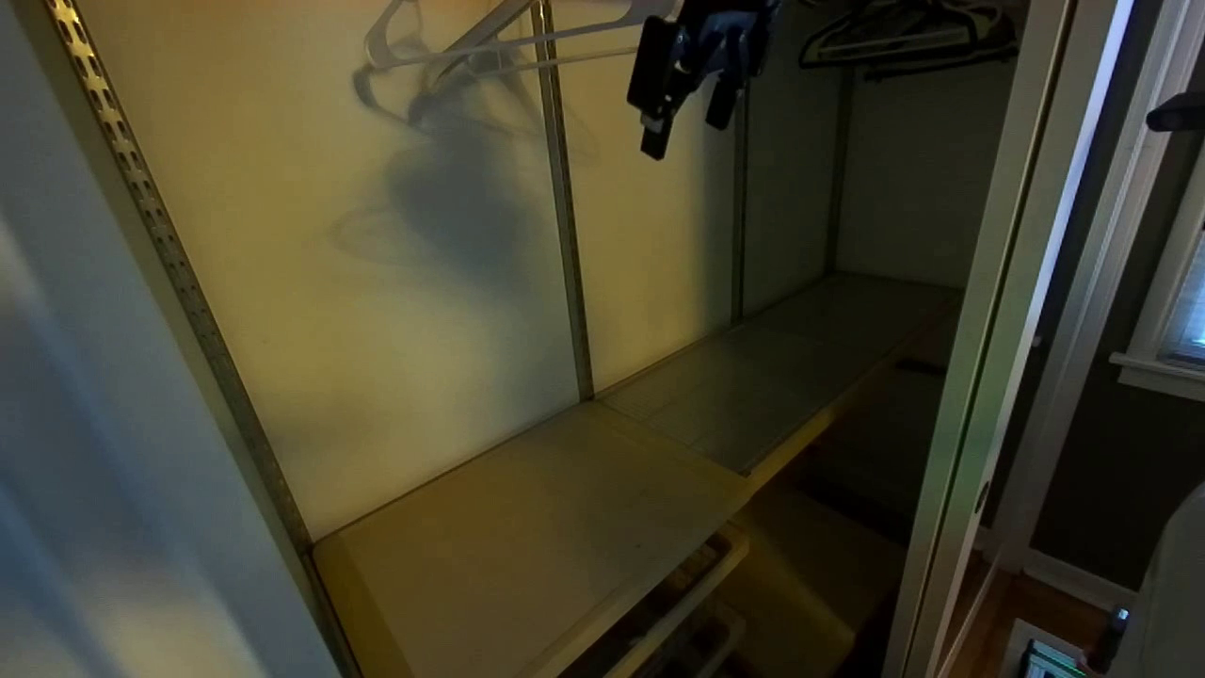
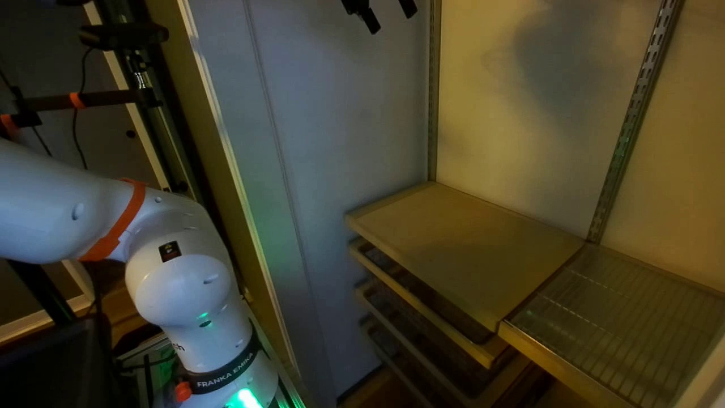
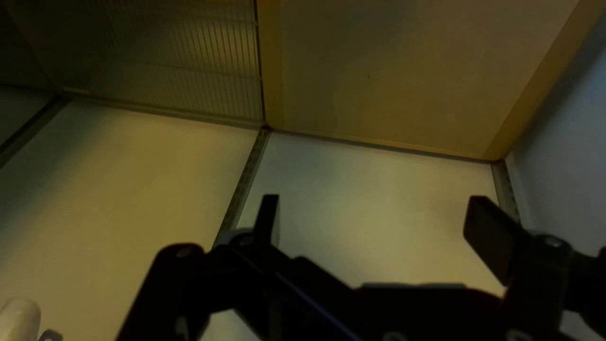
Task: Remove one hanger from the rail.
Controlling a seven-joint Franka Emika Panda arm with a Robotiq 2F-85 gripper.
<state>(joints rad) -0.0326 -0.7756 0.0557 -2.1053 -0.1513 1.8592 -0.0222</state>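
Black band (image 2: pixel 225 371) around glossy white robot arm (image 2: pixel 178 277); reads FRANKA EMIKA in white. Thin white open-triangle hanger (image 1: pixel 508 43) high before cream wall (image 1: pixel 424 339), near black two-fingered gripper (image 1: pixel 687 129); top cropped, cannot tell whether touching. Gripper jaws wide apart.

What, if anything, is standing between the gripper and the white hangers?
Nothing visible. In an exterior view the open gripper overlaps the right side of the white hangers, with no object seen between; whether they touch, I cannot tell. Their hooks and the rail are out of view.
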